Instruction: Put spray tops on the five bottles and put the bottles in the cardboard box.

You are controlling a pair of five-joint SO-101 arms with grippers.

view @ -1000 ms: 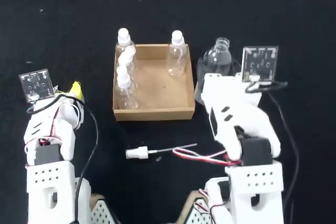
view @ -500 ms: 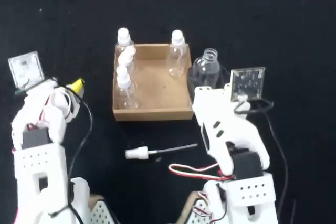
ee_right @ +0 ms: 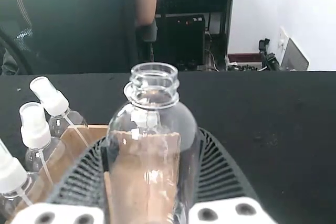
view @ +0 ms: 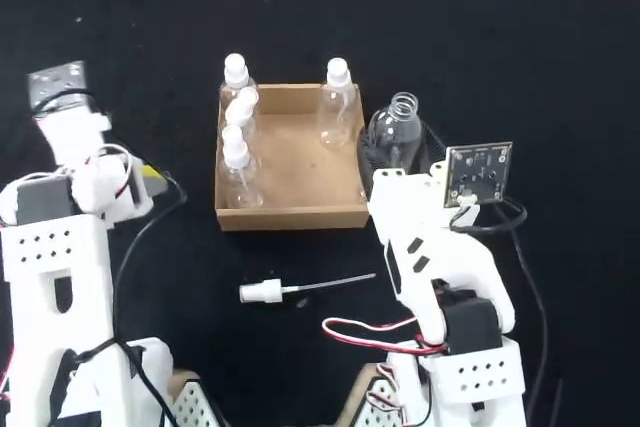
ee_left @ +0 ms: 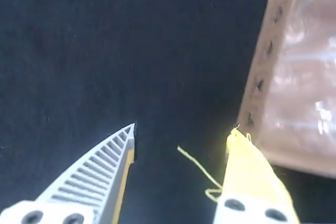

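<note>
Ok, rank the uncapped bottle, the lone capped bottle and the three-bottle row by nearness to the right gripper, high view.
1. Uncapped bottle, held in the right gripper, right of the cardboard box.
2. Lone capped bottle, in the box's far right corner.
3. Three-bottle row, along the left wall.

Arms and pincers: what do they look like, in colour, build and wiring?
The left arm and right arm are white blocky plastic with perforated bases. Each carries a square camera board at the wrist; red and white wires loop by the right base. The left pincer has one pale ribbed finger and one yellow finger; the right pincer has black ribbed fingers.
</note>
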